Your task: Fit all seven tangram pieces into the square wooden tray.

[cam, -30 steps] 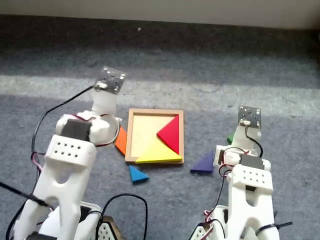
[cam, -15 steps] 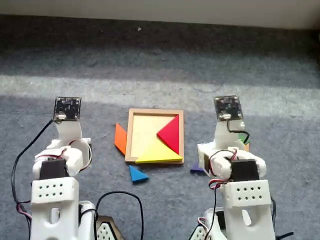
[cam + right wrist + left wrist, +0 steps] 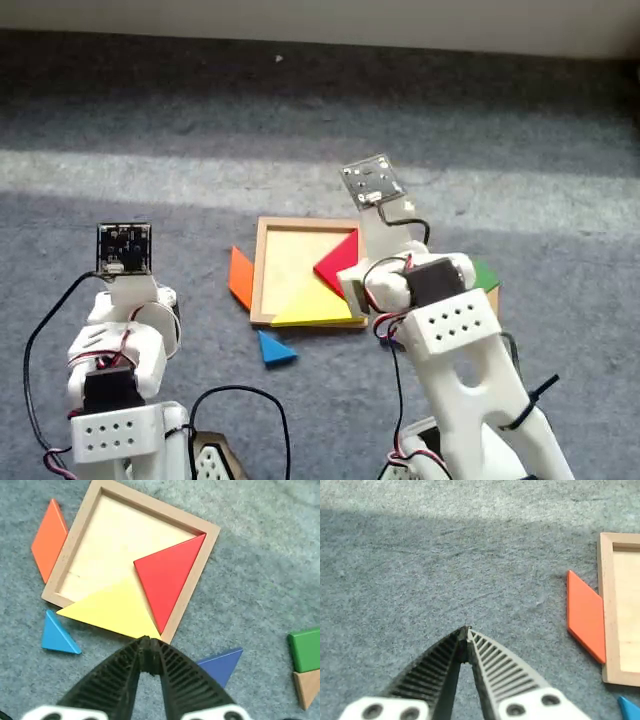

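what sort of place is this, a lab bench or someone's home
Probably a small indoor robot practice bench, though the room itself is out of view. A grey felt-like mat covers the surface, a white left arm and right arm stand side by side, and a wooden tray of puzzle pieces lies on it.

One wooden tray (image 3: 70, 545). Seven pieces: red triangle (image 3: 167, 577), yellow triangle (image 3: 112, 607), light blue triangle (image 3: 56, 636), dark blue triangle (image 3: 222, 664), tan triangle (image 3: 306, 686), orange parallelogram (image 3: 49, 540), green square (image 3: 305, 649).

The high view hangs well above the tabletop (image 3: 480, 130), looking steeply down and forward across it. Each wrist view sits close over the surface, sighting past its own hand, the left hand (image 3: 466, 635) and the right hand (image 3: 145, 642). All three views share the tray (image 3: 310, 222) and the orange piece (image 3: 240, 278).
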